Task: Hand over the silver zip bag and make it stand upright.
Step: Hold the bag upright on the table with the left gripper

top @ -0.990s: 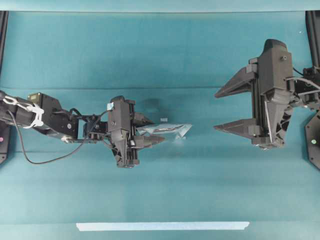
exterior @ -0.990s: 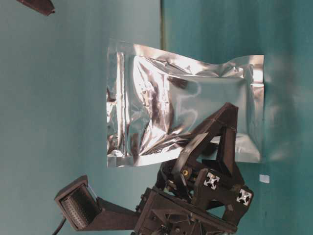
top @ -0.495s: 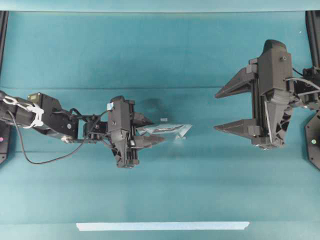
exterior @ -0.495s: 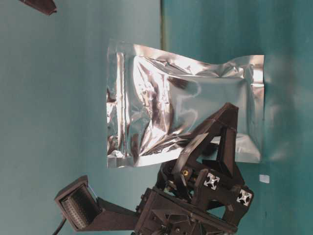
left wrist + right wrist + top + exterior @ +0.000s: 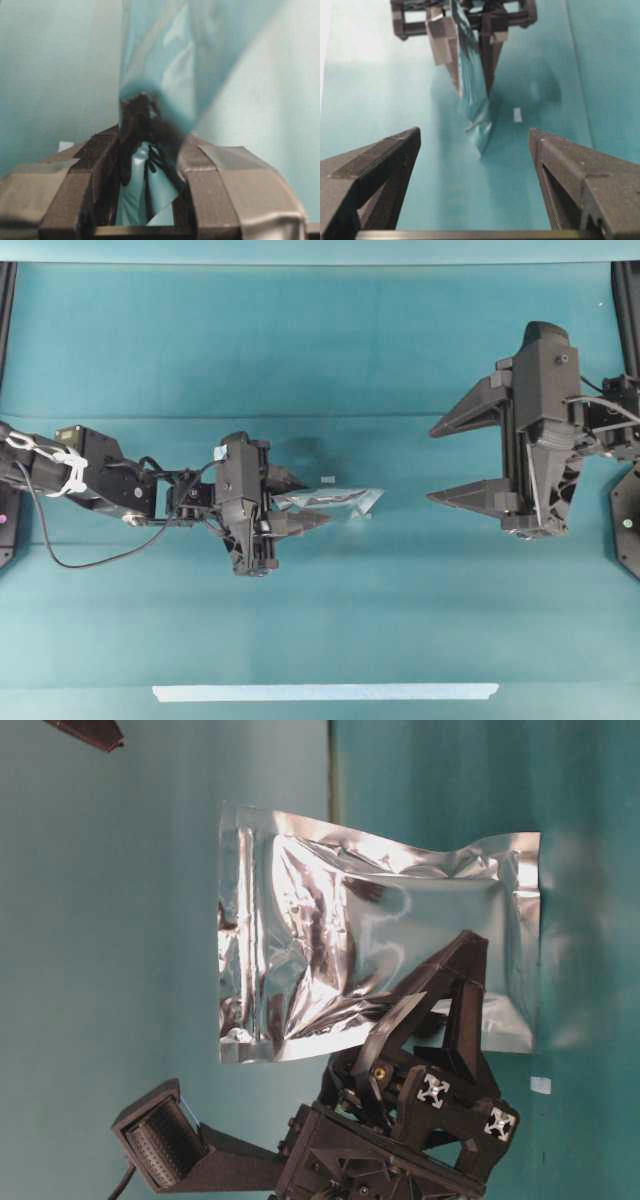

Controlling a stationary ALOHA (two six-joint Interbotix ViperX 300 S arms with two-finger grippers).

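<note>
The silver zip bag (image 5: pixel 345 500) is a crinkly foil pouch held edge-up at the table's middle. It shows broadside in the table-level view (image 5: pixel 380 940). Its lower edge seems to touch the table. My left gripper (image 5: pixel 315 501) is shut on the bag's end. In the left wrist view both fingers (image 5: pixel 100 165) pinch the foil (image 5: pixel 160 75). My right gripper (image 5: pixel 432 464) is wide open and empty, well to the right of the bag. In the right wrist view it (image 5: pixel 474 134) faces the bag (image 5: pixel 474 95) edge-on, with a gap of table between.
A pale tape strip (image 5: pixel 325 692) lies along the front edge. A small white tag (image 5: pixel 327 479) lies on the cloth just behind the bag and also shows in the right wrist view (image 5: pixel 517 114). Dark frame posts (image 5: pixel 6 300) stand at both back corners.
</note>
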